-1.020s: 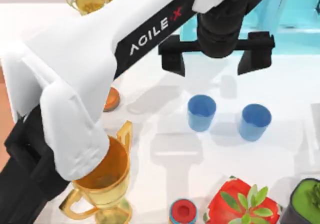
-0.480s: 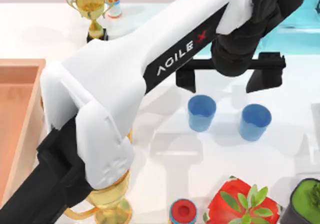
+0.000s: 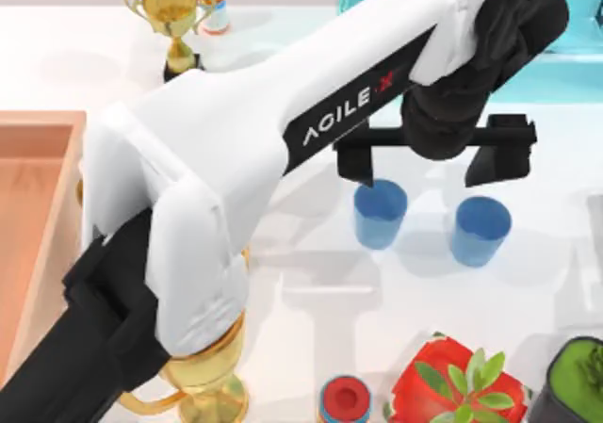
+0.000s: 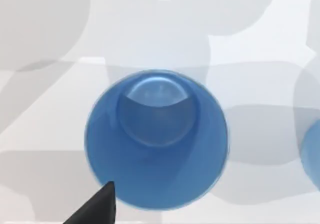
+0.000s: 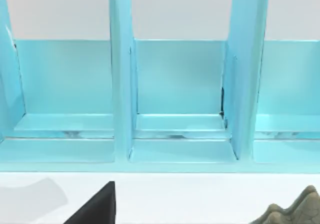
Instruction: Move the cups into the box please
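Cups first: two small blue tumblers stand upright on the white worktop, right of centre, a little apart. The left cup point(image 3: 380, 213) sits nearer our left gripper point(image 3: 434, 162), whose fingers are spread wide; one finger point(image 3: 357, 166) hangs just at that cup's far rim, the other point(image 3: 499, 154) above the right cup point(image 3: 480, 230), neither holding anything. From the left wrist we look straight down into the left cup point(image 4: 157, 141), with the edge of the other tumbler at the side. The salmon box point(image 3: 33, 206) lies at the worktop's left edge, well apart from both cups, partly cut off by the picture's edge.

Around them stand a gold trophy point(image 3: 171, 18) and a pill bottle point(image 3: 211, 1) at the back left, a larger gold trophy point(image 3: 203, 366) at the front left, a red potted plant point(image 3: 459, 378) in front, and a turquoise shelf cabinet point(image 5: 175, 99) at the back. We cannot tell how our right gripper point(image 5: 95, 206) stands; it faces that cabinet.
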`<action>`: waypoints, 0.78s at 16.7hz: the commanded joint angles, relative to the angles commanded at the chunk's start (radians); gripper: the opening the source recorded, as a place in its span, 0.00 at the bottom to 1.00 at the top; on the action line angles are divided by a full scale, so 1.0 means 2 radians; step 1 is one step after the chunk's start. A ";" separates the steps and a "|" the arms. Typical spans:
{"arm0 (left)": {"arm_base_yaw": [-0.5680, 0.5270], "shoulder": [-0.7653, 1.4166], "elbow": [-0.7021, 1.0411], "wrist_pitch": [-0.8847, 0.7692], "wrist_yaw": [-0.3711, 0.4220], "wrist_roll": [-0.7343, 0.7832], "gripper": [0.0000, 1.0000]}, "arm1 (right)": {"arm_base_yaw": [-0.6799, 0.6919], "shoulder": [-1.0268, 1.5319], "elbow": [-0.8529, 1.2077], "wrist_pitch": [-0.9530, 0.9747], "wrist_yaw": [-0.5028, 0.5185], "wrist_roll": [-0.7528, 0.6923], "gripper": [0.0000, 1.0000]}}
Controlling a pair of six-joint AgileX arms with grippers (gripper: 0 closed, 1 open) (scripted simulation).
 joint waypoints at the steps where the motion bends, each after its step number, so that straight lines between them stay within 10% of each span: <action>1: 0.000 0.000 -0.019 0.018 0.001 0.000 1.00 | 0.000 0.000 0.000 0.000 0.000 0.000 1.00; 13: 0.011 -0.014 -0.165 0.152 0.001 0.013 1.00 | 0.000 0.000 0.000 0.000 0.000 0.000 1.00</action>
